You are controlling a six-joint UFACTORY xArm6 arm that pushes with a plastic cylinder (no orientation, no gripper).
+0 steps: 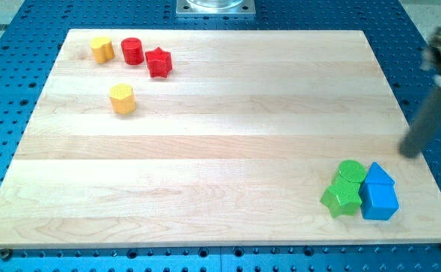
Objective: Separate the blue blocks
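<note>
Two blue blocks sit touching at the view's bottom right: a blue block with a peaked top (pixel 377 175) and, just below it, a blue cube (pixel 379 202). A green cylinder (pixel 350 171) and a green star (pixel 340 199) press against their left sides. My rod comes down blurred at the view's right edge, and my tip (pixel 409 154) is a little above and to the right of the blue blocks, apart from them, near the board's right edge.
At the view's top left stand a yellow block (pixel 102 49), a red cylinder (pixel 132 51) and a red star (pixel 158 63), with a yellow hexagonal block (pixel 121 98) below them. The wooden board (pixel 220 136) lies on a blue perforated table.
</note>
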